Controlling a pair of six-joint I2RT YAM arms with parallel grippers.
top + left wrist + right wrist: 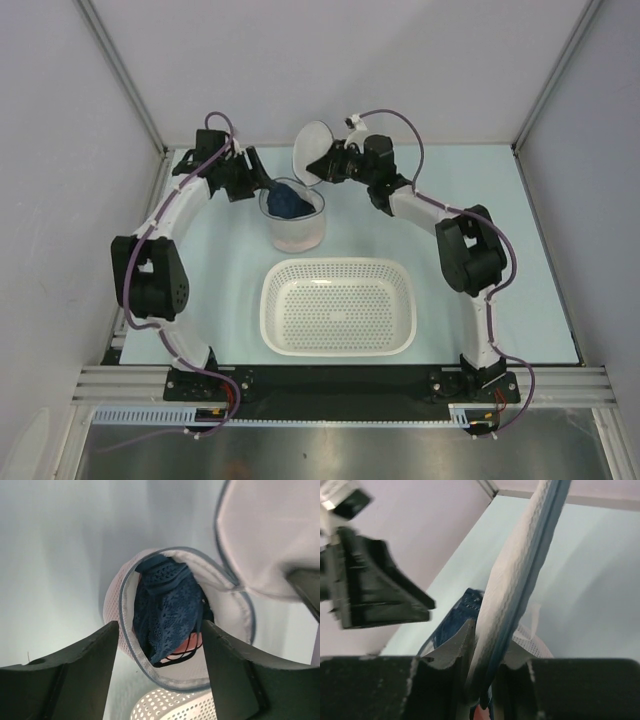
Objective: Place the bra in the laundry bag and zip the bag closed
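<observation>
Status: bra is in. It's dark blue lace, bunched inside the laundry bag. The bag stands upright on the tabletop, just at 11 o'clock of the white perforated basket. Not zipped: the lid flap stands up off the rim at the bag's 1 o'clock, with the right fingers clenched on its edge. The left fingers are spread with nothing between them, near the rim at the bag's 10 o'clock. I'd call step one done. Left to do: fold the flap down and run the zip round. The bra looks to sit high at the mouth, so it may need tamping first. Can't find the zip pull in any view. View diffs: the top cam gives the layout and flap angle, but the bra is only a blue blob there. The left wrist looks straight into the mouth and shows the lace, a black strap, a bit of pink lower down and the grey zip rim. The right wrist shows the flap edge-on, pinched between the pads, which the top cam can't confirm.
</observation>
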